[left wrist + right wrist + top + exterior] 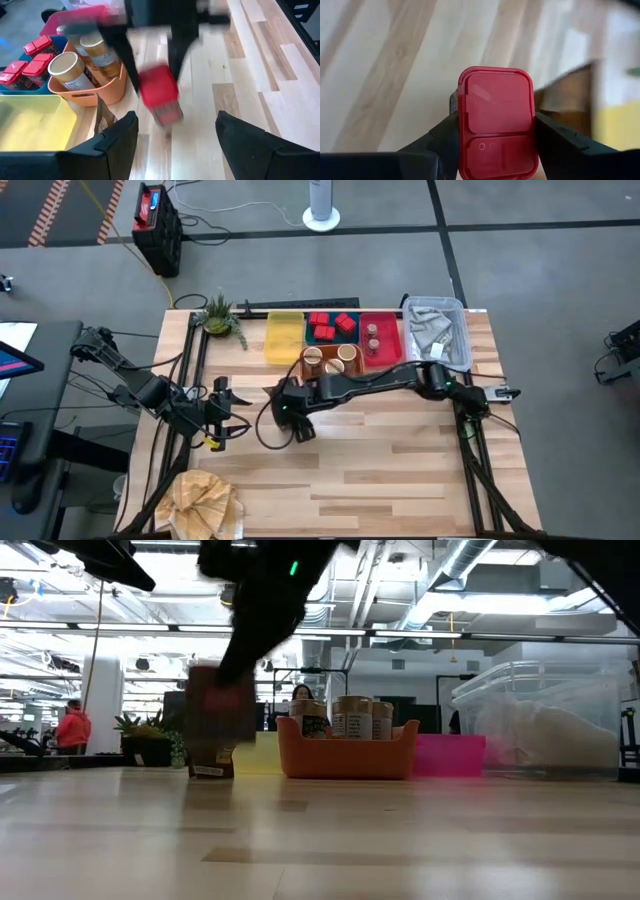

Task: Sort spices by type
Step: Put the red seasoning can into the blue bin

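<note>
My right gripper [293,412] reaches across the table's middle, left of the orange tray [345,370], and is shut on a red boxy tin [497,122], which also shows blurred in the left wrist view [159,92]. A dark brown piece [104,119] stands on the table beside the orange tray. Tan round jars [313,357] stand in the orange tray, more red tins [330,325] lie in the blue tray, and tiny shakers [373,337] are in the red tray. My left gripper [232,415] waits open near the table's left edge, touching nothing. My right gripper pinches the red tin between its two fingers, one finger [445,140] on each of two opposite side walls just below the lid [495,100]. The fingers come from above, pointing down. The tin sits upright, lid up, and in the low view [220,700] looks lifted off the table.
A yellow tray [283,337] lies left of the blue tray. A clear bin with grey cloth [437,330] sits at the far right, a small plant [218,315] at the far left, a tan cloth [205,500] at the near left corner. Bare wood spans the near half.
</note>
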You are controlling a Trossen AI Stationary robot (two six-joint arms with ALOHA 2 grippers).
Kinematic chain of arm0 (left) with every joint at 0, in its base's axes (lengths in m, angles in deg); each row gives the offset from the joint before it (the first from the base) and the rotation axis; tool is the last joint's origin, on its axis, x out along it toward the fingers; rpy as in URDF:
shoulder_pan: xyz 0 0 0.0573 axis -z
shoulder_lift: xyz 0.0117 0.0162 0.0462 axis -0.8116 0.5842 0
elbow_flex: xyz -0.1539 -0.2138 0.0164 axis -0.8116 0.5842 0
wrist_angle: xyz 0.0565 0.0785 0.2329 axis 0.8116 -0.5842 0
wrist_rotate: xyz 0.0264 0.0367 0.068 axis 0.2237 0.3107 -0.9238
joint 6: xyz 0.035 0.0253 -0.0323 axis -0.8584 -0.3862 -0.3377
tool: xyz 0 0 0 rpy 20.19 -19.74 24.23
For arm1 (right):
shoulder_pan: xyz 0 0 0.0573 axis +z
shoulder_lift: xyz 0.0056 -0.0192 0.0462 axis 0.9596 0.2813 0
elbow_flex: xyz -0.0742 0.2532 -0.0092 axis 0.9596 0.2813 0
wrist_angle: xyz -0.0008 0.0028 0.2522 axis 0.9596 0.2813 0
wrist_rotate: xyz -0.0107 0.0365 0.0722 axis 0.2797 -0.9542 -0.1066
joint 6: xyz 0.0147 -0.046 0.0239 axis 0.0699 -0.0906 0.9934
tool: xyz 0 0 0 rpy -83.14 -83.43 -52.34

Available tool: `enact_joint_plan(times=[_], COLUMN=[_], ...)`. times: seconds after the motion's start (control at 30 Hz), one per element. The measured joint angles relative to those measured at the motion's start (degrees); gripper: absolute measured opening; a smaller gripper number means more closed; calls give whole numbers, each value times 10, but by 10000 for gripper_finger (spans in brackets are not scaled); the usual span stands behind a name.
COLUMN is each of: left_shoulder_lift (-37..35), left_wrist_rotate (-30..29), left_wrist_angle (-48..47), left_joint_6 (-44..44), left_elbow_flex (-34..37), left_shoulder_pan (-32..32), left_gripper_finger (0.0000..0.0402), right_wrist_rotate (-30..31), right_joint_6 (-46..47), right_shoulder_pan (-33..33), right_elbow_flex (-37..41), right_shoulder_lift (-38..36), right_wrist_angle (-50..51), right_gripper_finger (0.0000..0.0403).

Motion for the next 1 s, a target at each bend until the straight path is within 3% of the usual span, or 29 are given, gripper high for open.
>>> enact_joint_plan(times=[0.17, 0.4, 0.53, 0.7, 1.0], left_shoulder_lift=[0, 0, 0, 0, 0], left_wrist_rotate=[0, 0, 0, 0, 0], left_wrist_angle=[-1, -2, -3, -6, -28], left_joint_6=[1, 20, 30, 36, 45], left_elbow_flex=[0, 0, 0, 0, 0], left_shoulder_pan=[0, 0, 0, 0, 0], left_gripper_finger=[253, 253, 253, 253, 253], right_wrist_rotate=[23, 173, 223, 261, 259], right_joint_6=[16, 47, 79, 128, 156], right_shoulder_pan=[-7, -46, -87, -152, -247], right_elbow_flex=[-1, -1, -1, 1, 57], right_shoulder_lift=[-68, -130, -139, -137, -135], right_wrist_angle=[56, 158, 187, 216, 179], right_gripper_finger=[234, 234, 234, 234, 234])
